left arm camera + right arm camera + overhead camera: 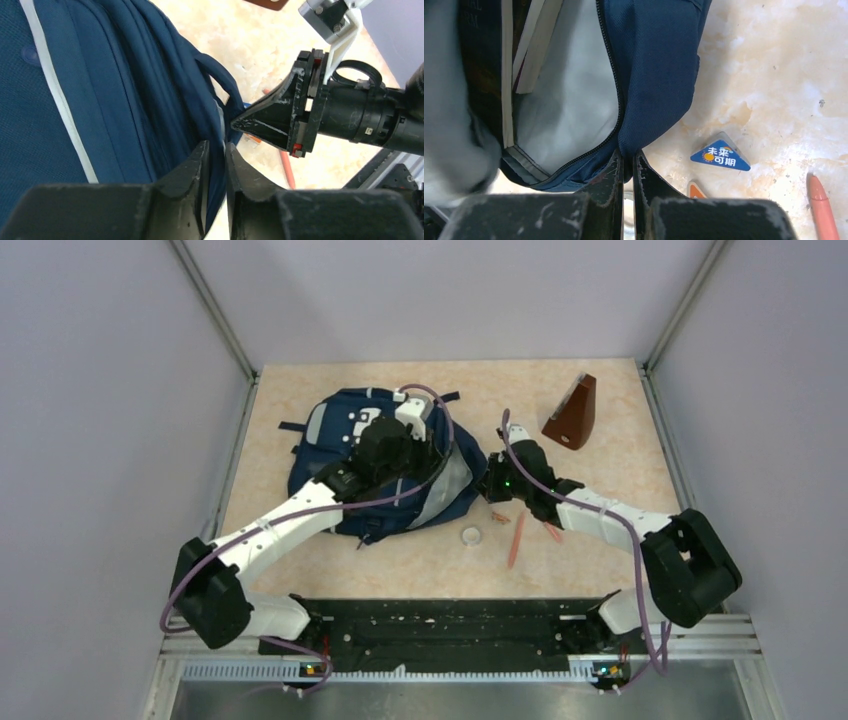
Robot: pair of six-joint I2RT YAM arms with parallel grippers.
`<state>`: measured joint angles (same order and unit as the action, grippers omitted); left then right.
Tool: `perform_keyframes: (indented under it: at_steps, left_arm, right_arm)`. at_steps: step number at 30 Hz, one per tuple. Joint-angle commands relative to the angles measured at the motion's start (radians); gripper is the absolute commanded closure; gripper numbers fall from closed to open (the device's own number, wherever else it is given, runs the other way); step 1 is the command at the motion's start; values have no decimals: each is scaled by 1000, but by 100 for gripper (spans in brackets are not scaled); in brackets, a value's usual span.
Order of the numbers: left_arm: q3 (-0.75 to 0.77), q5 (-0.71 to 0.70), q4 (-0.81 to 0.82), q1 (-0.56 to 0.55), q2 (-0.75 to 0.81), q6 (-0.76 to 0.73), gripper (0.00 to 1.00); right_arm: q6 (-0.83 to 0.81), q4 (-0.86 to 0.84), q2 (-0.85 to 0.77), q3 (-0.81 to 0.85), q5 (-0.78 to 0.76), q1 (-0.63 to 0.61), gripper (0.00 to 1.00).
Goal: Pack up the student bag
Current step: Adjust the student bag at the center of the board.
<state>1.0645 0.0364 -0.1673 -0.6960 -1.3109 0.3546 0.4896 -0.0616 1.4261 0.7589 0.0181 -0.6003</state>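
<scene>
The student bag (335, 425) is a navy backpack with grey patches, lying at the table's middle left. Its main mouth is held open, showing grey lining (569, 95) and books (531, 45) inside. My left gripper (447, 455) is opening around a fold of the bag's blue rim fabric (216, 155). My right gripper (490, 483) is shut on the bag's opening edge beside the zipper, seen in the right wrist view (628, 157). The two grippers are close together; the right gripper's tips (235, 121) touch the bag near my left fingers.
A brown wedge-shaped block (572, 412) stands at the back right. On the table by the bag's mouth lie a blue triangular eraser (720, 155), an orange triangular piece (696, 190), orange pens (515, 540) and a small white round item (471, 536).
</scene>
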Motion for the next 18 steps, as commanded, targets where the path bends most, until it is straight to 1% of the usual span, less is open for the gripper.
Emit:
perform_keyframes:
  at_steps: [1, 2, 3, 4, 6, 7, 9, 11, 14, 18]
  left_arm:
    - [47, 12, 119, -33, -15, 3, 55]
    - [46, 10, 118, -37, -13, -11, 42]
    - [43, 4, 115, -42, -3, -27, 33]
    - [34, -2, 115, -46, 12, -45, 28]
    - [-4, -18, 131, -58, 66, -77, 24]
    - [-34, -19, 149, -61, 118, -93, 23]
    - [-100, -26, 158, -63, 204, -117, 17]
    - [-155, -72, 145, -63, 290, -120, 14]
    - [-231, -149, -1, -63, 381, -43, 14]
    - [-370, -230, -177, -64, 490, 146, 15]
  right_arm:
    - [-23, -93, -36, -1, 43, 59, 100]
    - [-22, -95, -40, -6, 48, 64, 100]
    - [-23, -94, -43, -8, 52, 68, 100]
    - [-24, -92, -44, -10, 57, 72, 100]
    - [-26, -90, -45, -12, 63, 76, 100]
    - [-27, -89, -43, -12, 69, 79, 100]
    - [-25, -88, -38, -12, 79, 85, 100]
    - [-21, -89, -32, -12, 93, 92, 100]
    - [-20, -91, -26, -13, 103, 98, 100]
    - [-20, -94, -18, -12, 106, 103, 100]
